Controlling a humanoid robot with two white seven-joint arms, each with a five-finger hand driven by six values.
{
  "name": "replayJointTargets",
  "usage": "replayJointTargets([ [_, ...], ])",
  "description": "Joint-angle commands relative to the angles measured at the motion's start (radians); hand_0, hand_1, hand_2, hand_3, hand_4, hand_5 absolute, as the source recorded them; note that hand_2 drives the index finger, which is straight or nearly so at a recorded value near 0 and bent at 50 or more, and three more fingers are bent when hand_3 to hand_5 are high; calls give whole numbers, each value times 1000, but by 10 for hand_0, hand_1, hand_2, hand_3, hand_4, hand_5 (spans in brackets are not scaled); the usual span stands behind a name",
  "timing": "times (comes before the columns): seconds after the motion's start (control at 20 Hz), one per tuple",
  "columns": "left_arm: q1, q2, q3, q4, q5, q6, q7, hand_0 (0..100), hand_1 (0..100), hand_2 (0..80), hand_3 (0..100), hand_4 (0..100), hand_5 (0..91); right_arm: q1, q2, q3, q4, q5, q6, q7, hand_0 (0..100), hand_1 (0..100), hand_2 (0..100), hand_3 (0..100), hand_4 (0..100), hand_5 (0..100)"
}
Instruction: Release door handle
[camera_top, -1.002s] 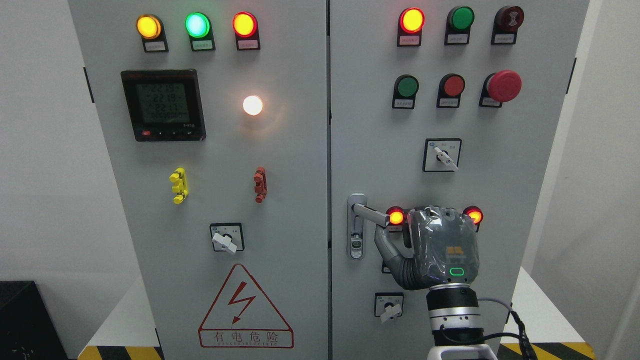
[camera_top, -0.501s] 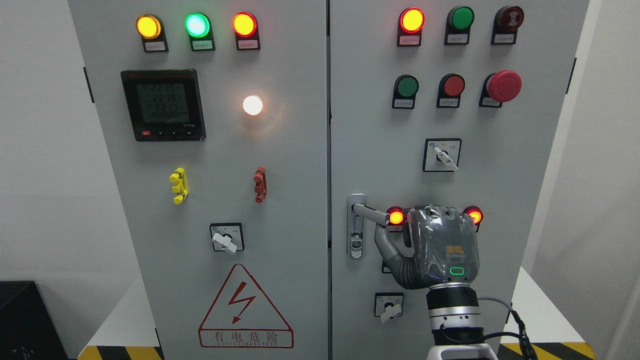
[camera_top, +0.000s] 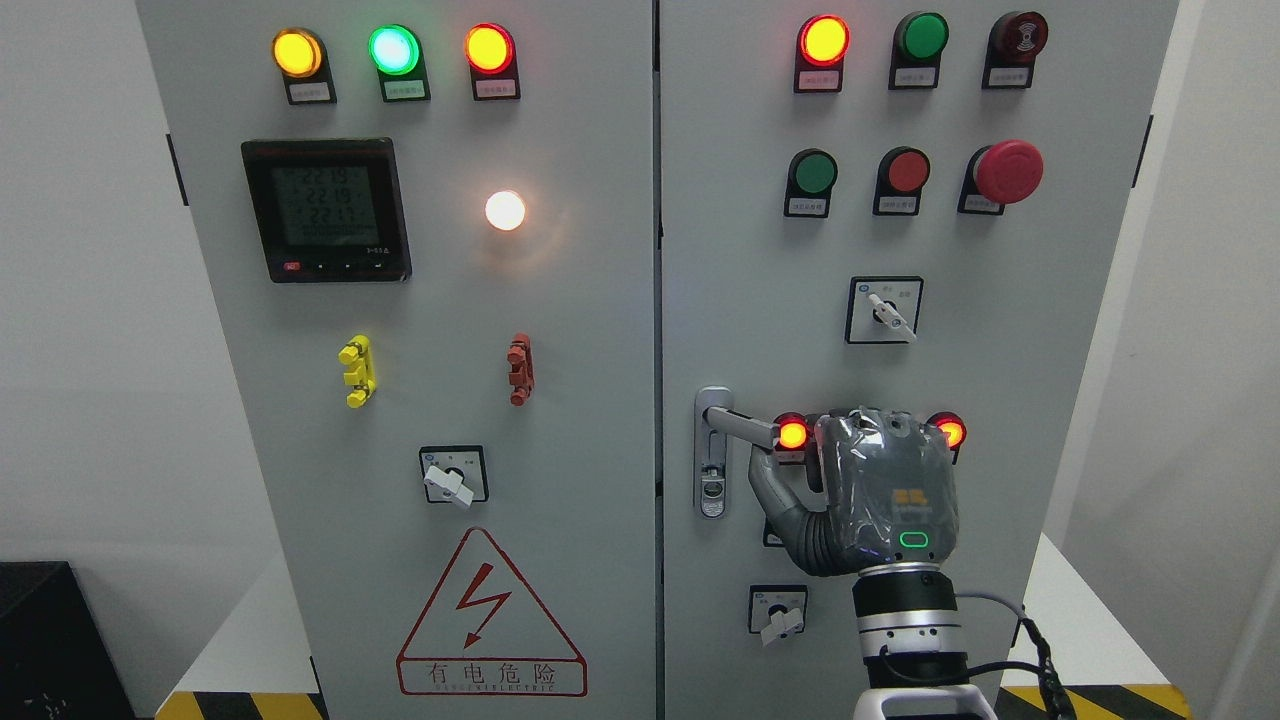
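The silver door handle (camera_top: 741, 426) sits on the right cabinet door (camera_top: 760, 300), with its lever pointing right and slightly down from a vertical lock plate (camera_top: 711, 470). My right hand (camera_top: 880, 490) is raised in front of the door, just right of and below the lever, with its grey back facing the camera. Its left side reaches up to the underside of the lever's free end. The palm side is hidden, so I cannot see whether it holds the lever. The left arm is out of sight.
Lit red lamps (camera_top: 792, 433) (camera_top: 950, 431) flank the hand. Rotary switches (camera_top: 883, 310) (camera_top: 778, 612) sit above and below it, and a red mushroom button (camera_top: 1008, 171) is higher up. The left door (camera_top: 450, 300) carries a meter (camera_top: 327, 210) and a warning triangle (camera_top: 490, 615).
My right hand has crept up by a few pixels. The handle lever and everything else look the same.
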Motion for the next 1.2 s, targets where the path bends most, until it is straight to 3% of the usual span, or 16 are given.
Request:
replayJointTargets([
  [0.0,0,0,-21,-20,0,0,0,0,0,22,95,13,0,2,0,1,-1,1,0,0,502,313,938,1000,973,933],
  [0.35,0,0,-21,-20,0,0,0,0,0,22,96,13,0,33,-11,3,-25,-1,-6,-1,500,310,938,1000,973,932],
  [0.45,0,0,-21,-20,0,0,0,0,0,22,95,13,0,60,-32,3,-39,-1,-9,-3,488,308,936,1000,973,931],
  [0.6,0,0,-21,-20,0,0,0,0,0,22,96,13,0,100,-47,3,-70,-33,-12,-38,476,295,923,1000,903,919],
  [0.75,0,0,-21,-20,0,0,0,0,0,22,96,12,0,154,-87,-2,-130,-50,-23,-50,459,273,803,1000,850,846],
  [0.85,0,0,-21,-20,0,0,0,0,0,22,96,12,0,195,-121,-20,-183,-100,-26,-67,448,251,600,831,707,687],
  [1.05,0,0,-21,-20,0,0,0,0,0,23,97,12,0,281,-178,-65,-272,-177,-63,-139,436,233,386,587,513,471],
  [1.15,0,0,-21,-20,0,0,0,0,0,23,96,12,0,310,-184,-106,-276,-187,-93,-170,432,229,304,484,428,396],
])
